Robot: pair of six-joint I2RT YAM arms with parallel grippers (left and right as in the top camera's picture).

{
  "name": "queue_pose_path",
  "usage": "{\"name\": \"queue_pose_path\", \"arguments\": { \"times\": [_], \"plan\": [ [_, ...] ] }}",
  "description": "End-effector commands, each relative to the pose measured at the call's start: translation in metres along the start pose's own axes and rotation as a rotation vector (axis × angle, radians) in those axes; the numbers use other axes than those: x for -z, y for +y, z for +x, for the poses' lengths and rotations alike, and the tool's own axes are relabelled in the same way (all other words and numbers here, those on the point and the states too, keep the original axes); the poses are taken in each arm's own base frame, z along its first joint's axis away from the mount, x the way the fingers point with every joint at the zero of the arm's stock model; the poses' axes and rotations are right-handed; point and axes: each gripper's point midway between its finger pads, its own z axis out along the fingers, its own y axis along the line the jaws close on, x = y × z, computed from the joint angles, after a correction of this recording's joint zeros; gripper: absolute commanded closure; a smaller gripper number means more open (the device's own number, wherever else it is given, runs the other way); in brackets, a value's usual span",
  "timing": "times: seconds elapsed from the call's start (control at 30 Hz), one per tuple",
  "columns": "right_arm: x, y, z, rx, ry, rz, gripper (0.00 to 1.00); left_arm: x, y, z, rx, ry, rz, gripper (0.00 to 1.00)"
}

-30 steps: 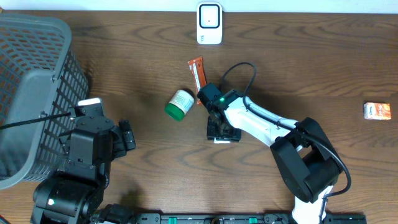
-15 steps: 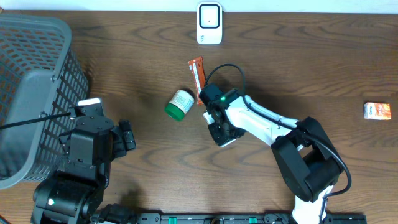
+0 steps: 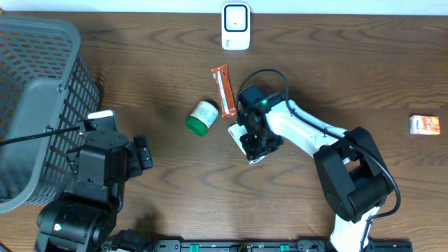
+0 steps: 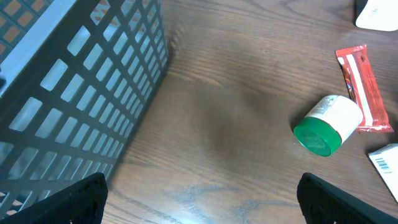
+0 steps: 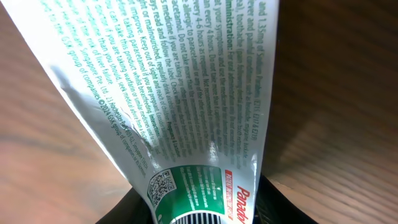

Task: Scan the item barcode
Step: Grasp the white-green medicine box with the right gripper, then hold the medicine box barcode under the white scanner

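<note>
The right end effector (image 3: 253,136) sits low over the middle of the counter (image 3: 350,63), clamped on a white medicine box (image 5: 186,93). In the right wrist view its dark fingers lie flush against the box's two long edges near one end. The box fills that view at a tilt, a panel of fine print facing the camera, with a QR code (image 5: 163,185) and the top of the barcode (image 5: 199,219) at the bottom edge, right by the fingers. The left end effector (image 4: 199,186) hangs beside the grey basket (image 3: 35,84) with its fingers wide apart and nothing between them.

The white barcode scanner (image 3: 236,26) stands at the far edge of the counter, well apart from the box.

The main risk, as I judge it, is the barcode's position. It lies so near the grip that a finger may shade or cover it when the box is shown to the scanner. The grip also takes the box by one end, so the long free part could swing or slip during a quick turn of the wrist. Too hard a squeeze could buckle thin card and crease the code. The green-capped bottle (image 3: 201,117) and the orange sachet (image 3: 223,89) lie just beside the route to the scanner, so a low sweep could knock the bottle rolling.
</note>
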Motion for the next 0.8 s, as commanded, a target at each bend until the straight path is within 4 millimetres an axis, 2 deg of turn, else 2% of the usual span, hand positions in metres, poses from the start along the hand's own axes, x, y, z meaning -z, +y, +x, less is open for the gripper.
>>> {"name": "queue_pose_path", "arguments": {
  "times": [0.0, 0.2, 0.33, 0.57, 0.77],
  "plan": [
    [0.001, 0.023, 0.003, 0.078, 0.014, -0.184, 0.66, 0.003, 0.003, -0.004, -0.003, -0.015, -0.008, 0.02],
    [0.032, 0.035, 0.005, 0.103, -0.031, -0.366, 0.65, 0.003, 0.003, -0.004, -0.003, -0.015, -0.008, 0.02],
    [0.056, 0.035, 0.011, 0.102, -0.061, -0.436, 0.63, 0.003, 0.003, -0.004, -0.004, -0.014, -0.008, 0.02],
    [0.099, 0.05, 0.027, 0.099, -0.095, -0.67, 0.64, 0.003, 0.003, -0.004, -0.003, -0.015, -0.008, 0.02],
    [0.129, 0.061, 0.043, 0.112, -0.108, -0.869, 0.62, 0.003, 0.003, -0.004, -0.003, -0.015, -0.008, 0.02]
  ]
}}
